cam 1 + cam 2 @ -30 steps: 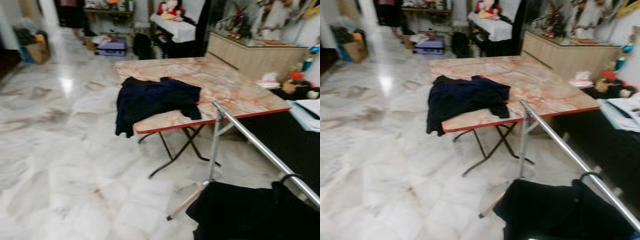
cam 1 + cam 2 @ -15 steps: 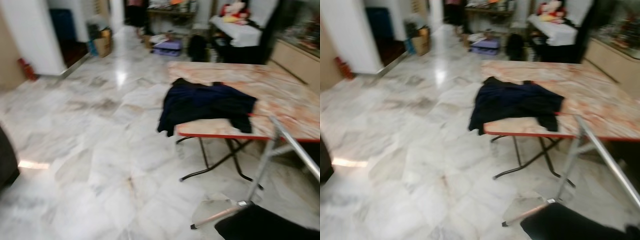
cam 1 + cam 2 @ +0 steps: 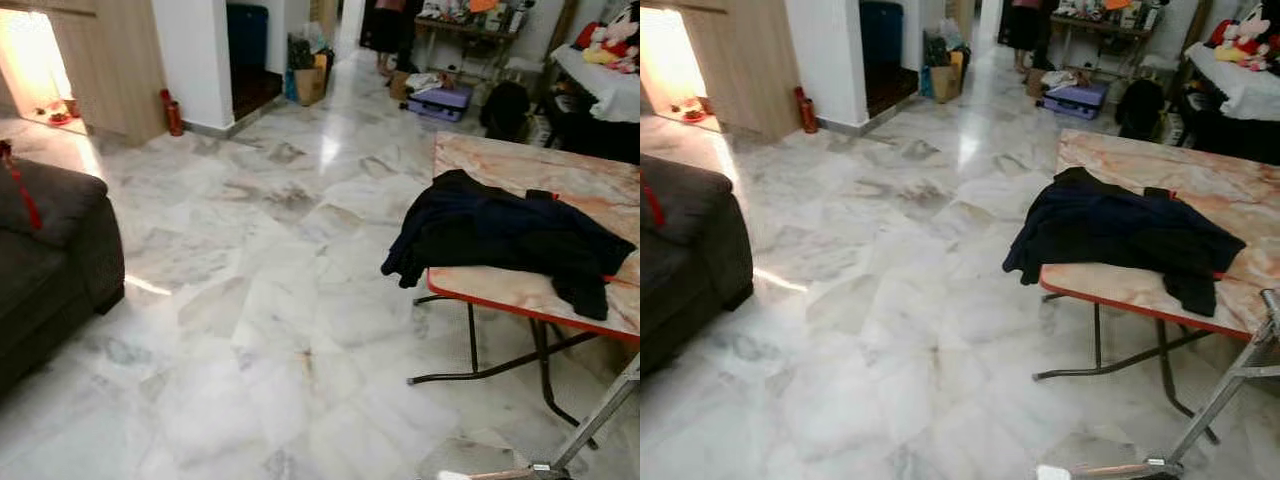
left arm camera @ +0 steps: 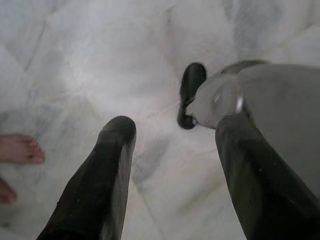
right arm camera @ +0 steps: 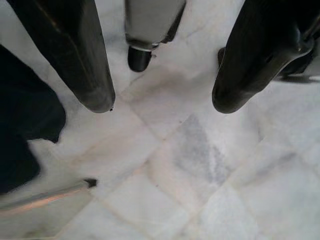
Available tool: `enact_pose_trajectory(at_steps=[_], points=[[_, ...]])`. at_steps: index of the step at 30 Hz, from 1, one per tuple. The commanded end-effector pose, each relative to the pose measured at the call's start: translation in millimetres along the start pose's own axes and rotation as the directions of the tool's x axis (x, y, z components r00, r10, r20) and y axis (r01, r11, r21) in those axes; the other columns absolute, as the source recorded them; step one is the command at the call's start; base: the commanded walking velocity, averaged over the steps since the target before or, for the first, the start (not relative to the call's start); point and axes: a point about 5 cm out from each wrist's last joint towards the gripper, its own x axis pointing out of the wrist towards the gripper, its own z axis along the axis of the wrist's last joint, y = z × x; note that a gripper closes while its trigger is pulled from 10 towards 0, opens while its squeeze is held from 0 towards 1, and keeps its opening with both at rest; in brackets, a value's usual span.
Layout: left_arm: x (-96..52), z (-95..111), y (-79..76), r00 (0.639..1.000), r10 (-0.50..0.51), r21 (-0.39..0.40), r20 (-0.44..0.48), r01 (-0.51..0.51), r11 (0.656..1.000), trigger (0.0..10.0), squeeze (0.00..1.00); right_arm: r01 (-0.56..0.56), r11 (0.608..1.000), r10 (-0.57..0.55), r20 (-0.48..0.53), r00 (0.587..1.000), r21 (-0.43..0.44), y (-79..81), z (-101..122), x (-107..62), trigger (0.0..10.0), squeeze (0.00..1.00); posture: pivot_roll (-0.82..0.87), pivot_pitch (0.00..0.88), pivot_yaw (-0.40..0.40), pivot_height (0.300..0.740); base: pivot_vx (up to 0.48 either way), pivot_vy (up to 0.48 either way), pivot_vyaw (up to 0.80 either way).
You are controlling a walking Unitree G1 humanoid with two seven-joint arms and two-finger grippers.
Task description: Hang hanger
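Both arms hang idle: left end effector (image 4: 170, 165) and right end effector (image 5: 160, 75) spread, empty, over marble floor (image 3: 250, 330). No hanger visible. Rack leg (image 3: 1230, 400) lower right. Dark garment (image 3: 510, 235) centre right, draped over table (image 3: 520, 290) edge: soft, limp, light. Judgement: grab at collar.

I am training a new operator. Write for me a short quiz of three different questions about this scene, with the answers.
1. True or false: the dark garment lies fully on the folding table.
2. What stands on the floor beside the white pillar: (a) a red bottle, (b) a chair, (c) a lamp?
3. Fill in: the fingers of both grippers are ___ and hold nothing.

Key:
1. False; one part hangs over the table's edge.
2. (a), the red bottle.
3. Open: left gripper, right gripper, both above marble floor.
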Motion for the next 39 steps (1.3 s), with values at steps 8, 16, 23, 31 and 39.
enact_pose_trajectory(at_steps=[8,16,23,31,39], points=[[-0.8,-7.4,0.7,0.999,0.01,-0.018,-0.034,-0.011,1.0,10.0,0.0,0.042,0.998,-0.041,-0.016,0.999,0.041,-10.0,-7.5,-2.0,10.0,0.0,0.15,0.0,-0.078,0.74,0.0,0.284,0.0],[-0.6,-7.4,0.1,0.999,0.011,-0.021,-0.036,-0.012,1.0,10.0,0.0,0.05,0.998,-0.049,-0.017,0.999,0.043,-10.8,-7.7,-2.1,10.0,0.0,0.15,0.0,-0.078,0.74,0.0,0.404,0.0],[-0.4,-6.3,0.0,0.999,0.014,-0.024,-0.033,-0.015,1.0,10.0,0.0,0.048,0.998,-0.048,-0.017,0.999,0.034,-10.6,-7.1,-2.0,10.0,0.0,0.16,0.0,-0.081,0.74,0.0,0.401,-0.43],[-0.2,-4.7,0.0,0.999,0.015,-0.023,-0.03,-0.016,1.0,10.0,0.0,0.046,0.998,-0.045,-0.013,0.999,0.035,-9.9,-5.9,-1.8,10.0,0.0,0.16,0.0,-0.08,0.74,0.0,0.401,0.0],[-0.1,-3.2,1.6,0.999,0.024,0.009,-0.032,-0.024,1.0,10.0,0.0,0.042,0.998,-0.042,-0.013,0.999,0.037,-8.4,-5.3,-1.5,10.0,0.0,0.16,0.0,-0.073,0.74,0.0,0.07,0.0]])
